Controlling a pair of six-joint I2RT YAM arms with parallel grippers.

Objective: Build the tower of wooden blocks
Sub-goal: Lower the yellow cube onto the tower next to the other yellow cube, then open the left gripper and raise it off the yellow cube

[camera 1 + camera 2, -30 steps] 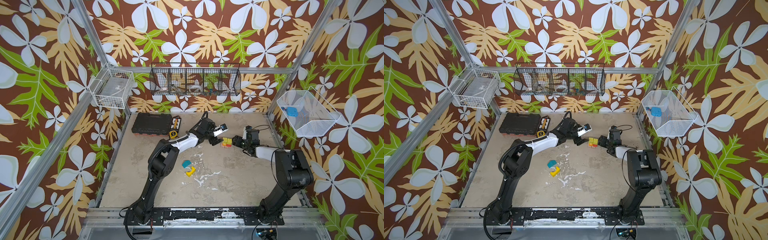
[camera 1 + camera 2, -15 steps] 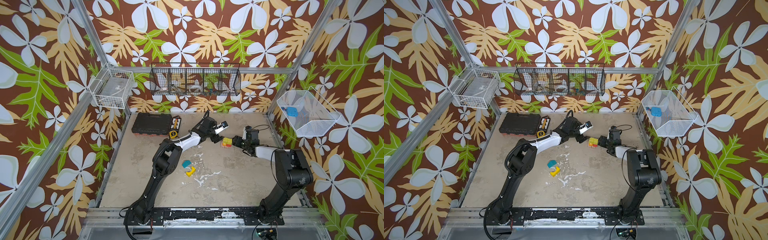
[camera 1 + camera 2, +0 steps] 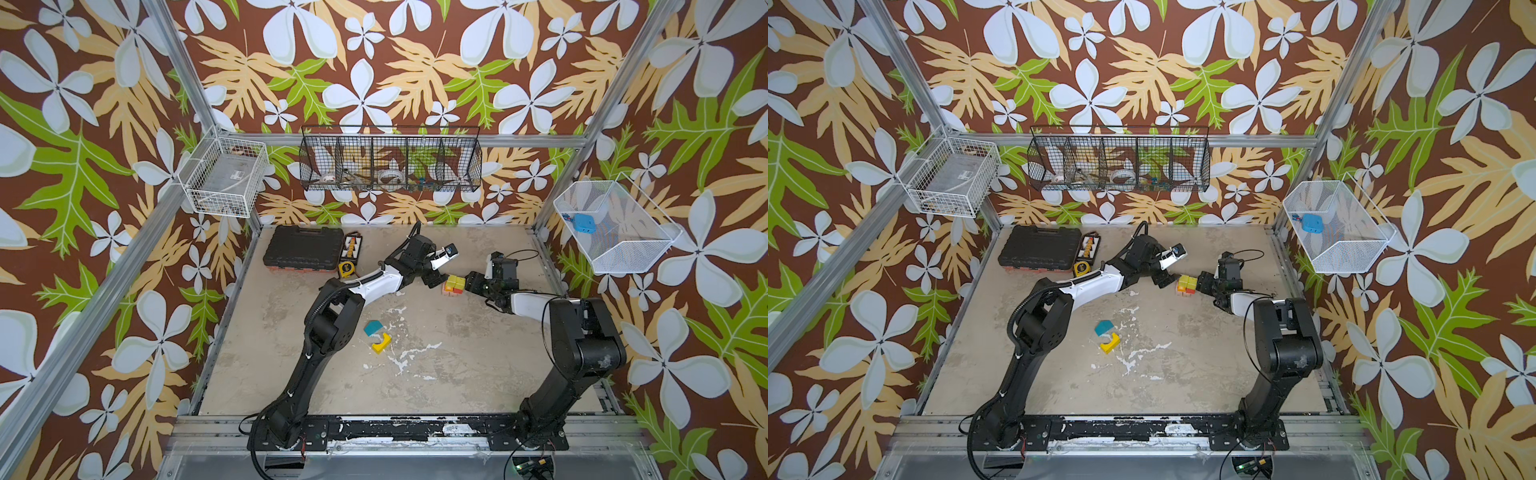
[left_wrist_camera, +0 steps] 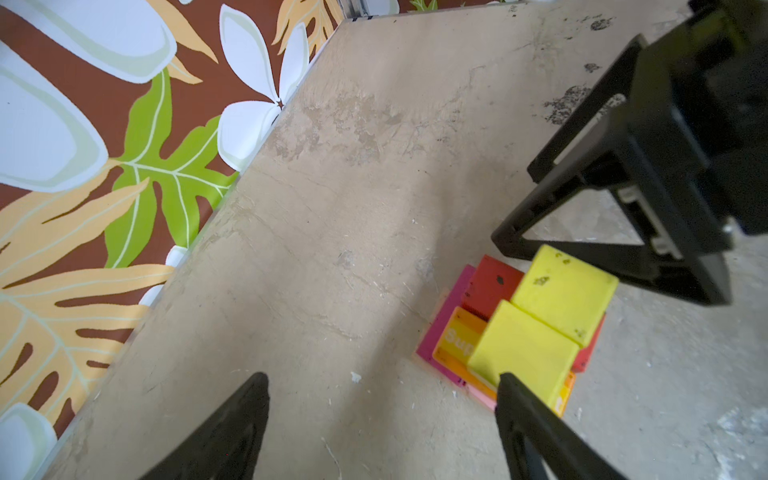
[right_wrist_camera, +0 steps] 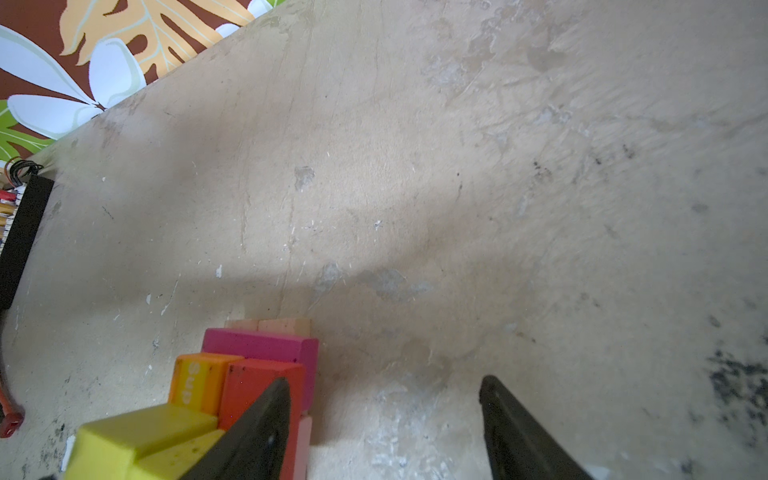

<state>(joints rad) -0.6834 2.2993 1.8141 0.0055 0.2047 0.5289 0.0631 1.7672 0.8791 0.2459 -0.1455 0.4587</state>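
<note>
surface: scuffed beige tabletop point(image 3: 457, 332) — floral walls point(image 3: 374, 62) | left fingers point(image 4: 232, 428) wide, empty | right fingers point(image 5: 511, 432) wide, empty

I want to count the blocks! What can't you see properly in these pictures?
Tower, both top views: too small; yellow blocks cover its lower layers.
Tower, right wrist view: cut off by the bottom edge, partly behind a finger of the right gripper.
Black wire basket, top views: contents too small to name.
Blue thing in the white mesh basket: too small to identify.
</note>
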